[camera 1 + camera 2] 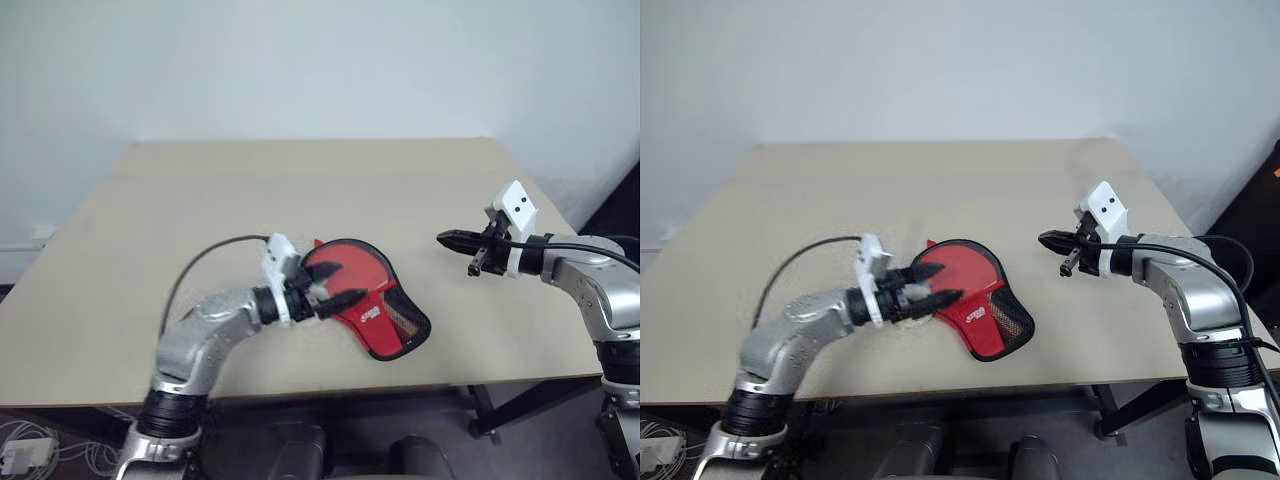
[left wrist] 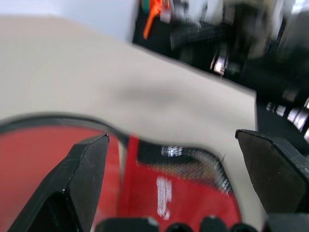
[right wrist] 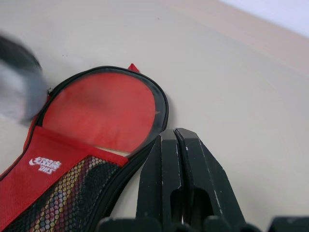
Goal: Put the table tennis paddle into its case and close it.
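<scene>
Here left claw (image 1: 335,293) spread over case (image 1: 375,318).

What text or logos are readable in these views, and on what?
White logo with lettering on the red band of the case, beside its mesh panel: Chinese characters with the letters DHS beneath.
No other words, numbers or signs can be made out on the table or the grippers.

One case (image 1: 375,305) lies on one table (image 1: 300,190), and two grippers are there, one left (image 1: 335,290) and one right (image 1: 452,240), each with two black fingers.
</scene>
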Controlling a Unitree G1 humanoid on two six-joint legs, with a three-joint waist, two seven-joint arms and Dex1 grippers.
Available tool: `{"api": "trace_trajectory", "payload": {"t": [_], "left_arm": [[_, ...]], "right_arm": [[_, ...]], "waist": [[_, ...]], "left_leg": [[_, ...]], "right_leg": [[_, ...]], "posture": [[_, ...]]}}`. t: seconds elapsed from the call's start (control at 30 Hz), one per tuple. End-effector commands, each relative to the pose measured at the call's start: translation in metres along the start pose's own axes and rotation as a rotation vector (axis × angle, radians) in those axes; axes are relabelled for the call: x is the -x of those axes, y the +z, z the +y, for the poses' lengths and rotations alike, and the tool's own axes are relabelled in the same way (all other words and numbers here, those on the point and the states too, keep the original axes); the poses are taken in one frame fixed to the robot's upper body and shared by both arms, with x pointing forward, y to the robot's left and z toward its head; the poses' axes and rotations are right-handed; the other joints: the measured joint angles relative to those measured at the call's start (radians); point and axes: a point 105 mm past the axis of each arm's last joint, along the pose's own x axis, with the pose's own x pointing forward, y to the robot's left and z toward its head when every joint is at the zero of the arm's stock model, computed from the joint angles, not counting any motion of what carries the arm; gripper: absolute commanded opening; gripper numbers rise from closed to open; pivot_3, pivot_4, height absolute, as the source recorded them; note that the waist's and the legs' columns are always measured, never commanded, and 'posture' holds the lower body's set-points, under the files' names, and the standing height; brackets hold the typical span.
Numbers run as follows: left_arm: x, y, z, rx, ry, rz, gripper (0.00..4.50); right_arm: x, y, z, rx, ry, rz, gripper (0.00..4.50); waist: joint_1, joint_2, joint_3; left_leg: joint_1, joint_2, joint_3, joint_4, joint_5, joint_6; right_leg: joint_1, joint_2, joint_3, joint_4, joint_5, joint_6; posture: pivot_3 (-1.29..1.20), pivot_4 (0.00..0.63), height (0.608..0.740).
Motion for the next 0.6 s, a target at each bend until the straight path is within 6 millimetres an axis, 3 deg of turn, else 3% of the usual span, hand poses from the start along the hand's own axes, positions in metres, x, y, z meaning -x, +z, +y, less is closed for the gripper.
{"api": "trace_trajectory", "payload": {"t": [0.03,0.13,0.2,0.4,0.6], "left_arm": [[0.025,0.039,-0.018,0.044,-0.065,-0.080,4.50],[0.040,0.049,-0.024,0.156,-0.083,-0.091,4.50],[0.044,0.044,-0.035,0.249,-0.125,-0.073,4.50],[0.034,0.007,-0.053,0.457,-0.126,0.014,4.50],[0.027,-0.026,-0.053,0.613,-0.053,0.073,4.50]], "right_arm": [[0.007,0.011,-0.003,0.030,-0.019,-0.039,0.01],[0.006,0.010,-0.001,0.027,-0.010,-0.035,0.01],[0.004,0.009,0.002,0.024,0.003,-0.036,0.01],[0.001,0.011,0.015,0.039,0.083,-0.036,0.01],[0.003,0.012,0.015,0.073,0.106,-0.021,0.01]], "waist": [[0.000,0.001,0.000],[0.001,0.001,0.000],[0.001,0.000,0.000],[0.002,0.000,0.000],[0.001,0.001,0.000]], "left_leg": [[0.000,0.000,0.000,0.000,0.000,0.000],[0.000,0.000,0.000,0.000,0.000,0.000],[0.000,-0.001,-0.001,0.001,0.000,0.000],[0.000,-0.001,0.000,0.002,0.000,0.001],[0.001,-0.001,0.001,0.001,0.000,0.001]], "right_leg": [[0.000,0.000,0.000,0.000,0.000,0.000],[0.000,0.000,0.000,0.000,0.000,0.000],[0.001,0.000,0.000,0.000,0.000,0.000],[0.001,0.000,0.001,0.000,0.001,0.001],[0.001,0.000,0.002,0.000,0.001,0.000]], "posture": [[0.00,0.000,0.707],[0.00,0.000,0.707],[0.00,0.000,0.707],[0.00,0.000,0.707],[0.00,0.000,0.707]]}}
